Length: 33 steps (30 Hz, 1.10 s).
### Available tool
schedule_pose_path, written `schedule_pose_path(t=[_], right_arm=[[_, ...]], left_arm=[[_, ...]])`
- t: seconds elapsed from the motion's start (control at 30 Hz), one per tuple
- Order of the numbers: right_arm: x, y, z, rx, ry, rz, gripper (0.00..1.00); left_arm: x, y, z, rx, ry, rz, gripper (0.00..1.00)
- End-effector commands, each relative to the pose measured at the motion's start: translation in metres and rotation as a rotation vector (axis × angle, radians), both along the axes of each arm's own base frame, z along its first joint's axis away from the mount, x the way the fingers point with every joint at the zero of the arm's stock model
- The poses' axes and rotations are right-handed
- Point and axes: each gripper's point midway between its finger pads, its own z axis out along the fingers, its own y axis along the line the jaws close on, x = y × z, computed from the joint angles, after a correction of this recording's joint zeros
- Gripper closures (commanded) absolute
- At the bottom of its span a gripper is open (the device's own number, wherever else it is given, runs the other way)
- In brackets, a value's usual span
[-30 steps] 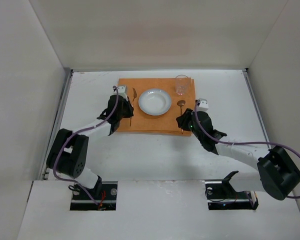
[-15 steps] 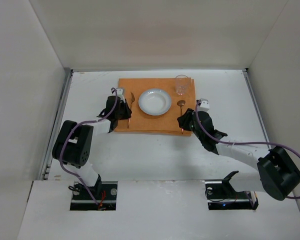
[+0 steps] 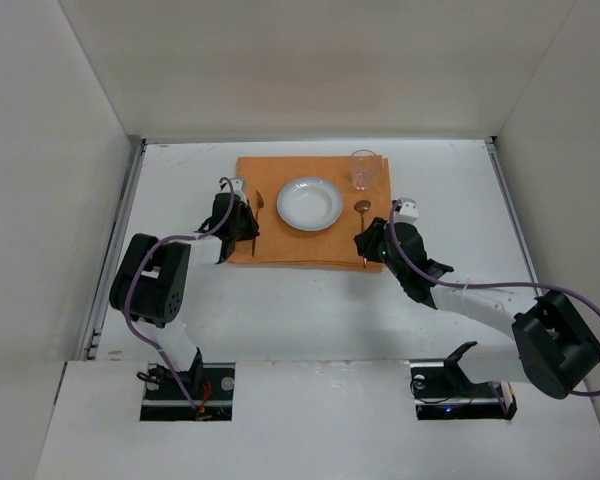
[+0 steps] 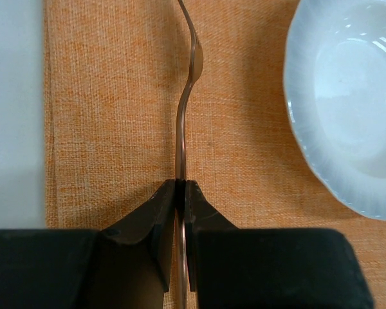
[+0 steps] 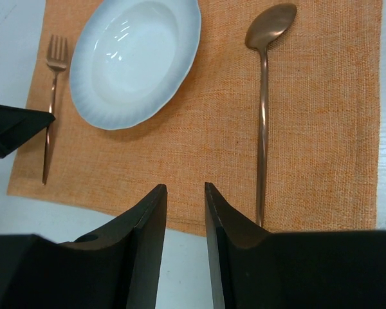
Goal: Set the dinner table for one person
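Observation:
On the white dinner table (image 3: 450,190) lies an orange cloth (image 3: 290,245). On it stand a white plate (image 3: 310,203) and, at the far right corner, a clear glass (image 3: 364,168). A copper spoon (image 3: 363,228) lies right of the plate. A copper fork (image 3: 258,205) lies left of it, tines pointing away. My left gripper (image 3: 255,228) is shut on the fork's handle (image 4: 181,129), low over the cloth (image 4: 109,129). My right gripper (image 5: 185,190) is open and empty above the cloth's near edge, just left of the spoon (image 5: 264,122).
White walls enclose the table on three sides, with grey rails (image 3: 130,200) along its edges. The plate's rim (image 4: 309,148) is close to the right of the held fork. The right wrist view shows the plate (image 5: 135,58) and the left gripper's fingers (image 5: 19,125) at the fork (image 5: 51,96).
The left gripper has shifted the fork slightly left, away from the plate, and its arm has swung slightly right. The right arm has stayed still.

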Motion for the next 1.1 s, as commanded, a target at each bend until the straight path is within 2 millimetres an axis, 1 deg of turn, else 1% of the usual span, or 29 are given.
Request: schedule_pose_path(t=[0.0, 0.1, 0.17, 0.3, 0.47, 0.53, 0.63, 0.67, 0.7, 0.73, 0.8, 0.83, 0.87, 0.9, 0.97, 1.07], right_arm=[[0.008, 0.001, 0.019, 0.053, -0.06, -0.017, 0.64], [0.008, 0.002, 0.021, 0.048, -0.065, -0.014, 0.64], [0.008, 0.003, 0.02, 0.052, -0.061, -0.013, 0.64], [0.009, 0.003, 0.019, 0.049, -0.063, -0.015, 0.53], [0.009, 0.002, 0.02, 0.05, -0.065, -0.02, 0.45], [0.008, -0.003, 0.02, 0.053, -0.071, -0.035, 0.43], [0.008, -0.006, 0.025, 0.063, -0.086, -0.05, 0.43], [0.008, -0.007, 0.027, 0.066, -0.093, -0.054, 0.45], [0.007, -0.01, 0.029, 0.067, -0.1, -0.063, 0.5], [0.007, -0.012, 0.031, 0.074, -0.109, -0.076, 0.58], [0.004, -0.018, 0.038, 0.109, -0.117, -0.102, 0.81], [0.001, -0.022, 0.043, 0.137, -0.128, -0.112, 0.87], [-0.002, -0.025, 0.05, 0.161, -0.148, -0.12, 0.9], [-0.004, -0.032, 0.057, 0.181, -0.17, -0.142, 0.91], [-0.006, -0.055, 0.065, 0.203, -0.215, -0.224, 0.91], [-0.007, -0.078, 0.067, 0.245, -0.234, -0.303, 0.86]], left_arm=[[0.015, 0.002, 0.008, 0.019, -0.025, 0.004, 0.96], [0.015, 0.003, 0.007, 0.042, -0.028, 0.015, 0.93], [0.015, 0.006, 0.011, 0.056, -0.041, 0.036, 0.88], [0.017, 0.013, 0.026, 0.077, -0.081, 0.091, 0.74], [0.018, 0.019, 0.057, 0.12, -0.152, 0.175, 0.6], [0.017, 0.022, 0.074, 0.116, -0.181, 0.213, 0.58], [0.004, 0.022, 0.109, 0.07, -0.246, 0.264, 0.58], [-0.001, 0.023, 0.121, 0.05, -0.273, 0.284, 0.58], [-0.005, 0.024, 0.13, 0.033, -0.294, 0.302, 0.58], [-0.012, 0.029, 0.141, 0.012, -0.321, 0.342, 0.59], [-0.024, 0.04, 0.152, -0.015, -0.342, 0.404, 0.65], [-0.03, 0.048, 0.154, -0.029, -0.338, 0.44, 0.7], [-0.038, 0.054, 0.152, -0.052, -0.324, 0.469, 0.78], [-0.045, 0.063, 0.147, -0.069, -0.296, 0.504, 0.85], [-0.056, 0.079, 0.136, -0.095, -0.232, 0.565, 0.88], [-0.078, 0.11, 0.108, -0.076, -0.123, 0.684, 0.87]])
